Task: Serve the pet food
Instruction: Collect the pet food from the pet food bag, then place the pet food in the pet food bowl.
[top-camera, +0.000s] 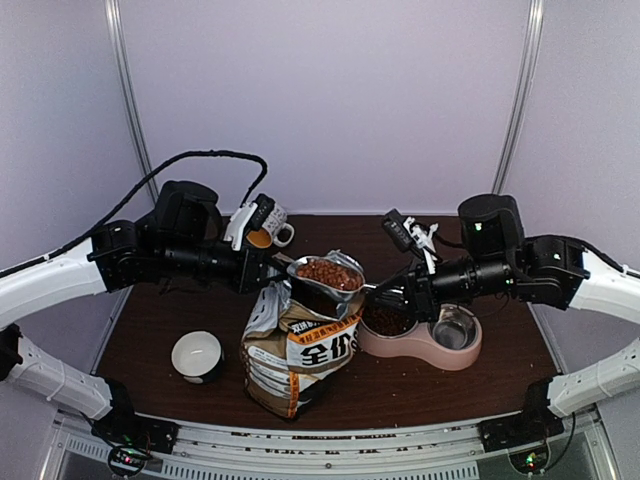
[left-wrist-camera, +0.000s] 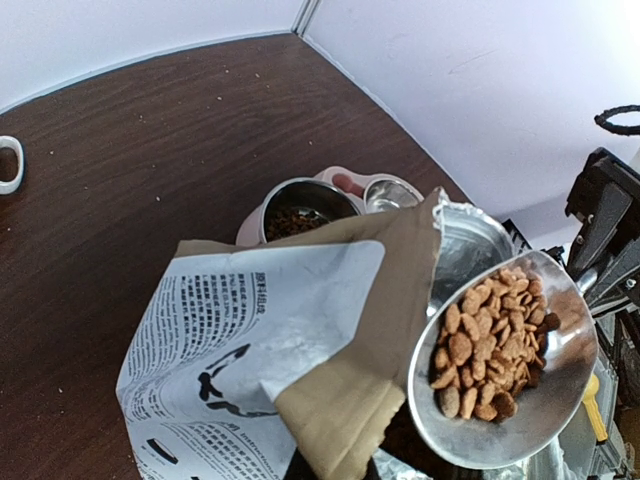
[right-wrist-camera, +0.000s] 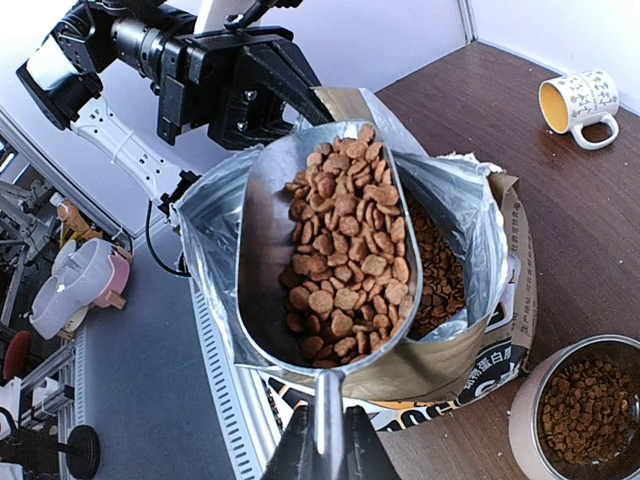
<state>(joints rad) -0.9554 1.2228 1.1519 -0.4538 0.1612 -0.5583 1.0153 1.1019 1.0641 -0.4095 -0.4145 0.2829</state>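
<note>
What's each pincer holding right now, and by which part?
Right pincer grips the scoop by its handle, with kibble heaped in it. Left pincer pinches the bag at its top rim.

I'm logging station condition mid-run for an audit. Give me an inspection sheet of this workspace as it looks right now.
Surface: dark wooden table, a few light specks.
Job's things: pet food fills the scoop above the open bag; more lies in one cup of the pink double bowl, the other cup is empty.
Clutter: white bowl; mug on its side.
Grippers: left gripper, jaws shut on the bag's rim; right gripper, jaws shut on the scoop's handle.
Cables: black cable loops over the left arm.
Surroundings: pale walls, metal posts.
</note>
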